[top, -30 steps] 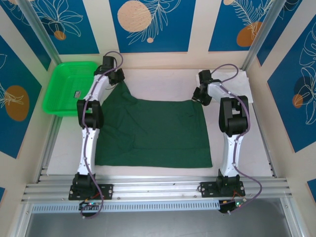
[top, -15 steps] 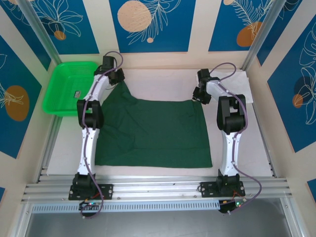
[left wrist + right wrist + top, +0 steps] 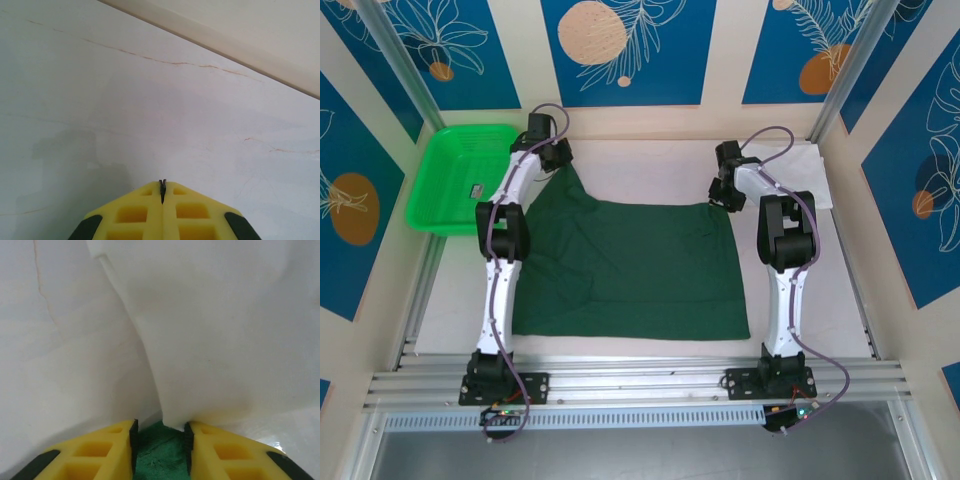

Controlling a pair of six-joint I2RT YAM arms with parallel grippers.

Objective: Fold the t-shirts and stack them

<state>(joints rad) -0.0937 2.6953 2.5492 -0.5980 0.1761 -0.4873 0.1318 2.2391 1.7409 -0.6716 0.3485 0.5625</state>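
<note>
Right gripper (image 3: pixel 161 431) has barely moved vs a second ago. Jaws closing in but still apart, straddling the dark green t-shirt (image 3: pixel 630 265) corner at 1 o'clock. Left gripper (image 3: pixel 162 185) unchanged, pinched tight on the 11 o'clock corner. Shirt lies mid-table; white t-shirt (image 3: pixel 812 168) at 2 o'clock.

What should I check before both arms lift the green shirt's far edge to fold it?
1. Left gripper shut on green shirt, far left corner: ok.
2. Right gripper closed on the far right corner: not ok, jaws apart, green cloth between them.
3. That shirt spread flat: ok.
4. White shirt clear of the right jaws: not ok, it lies right up against them.
5. Basket off the cloth: ok.
</note>
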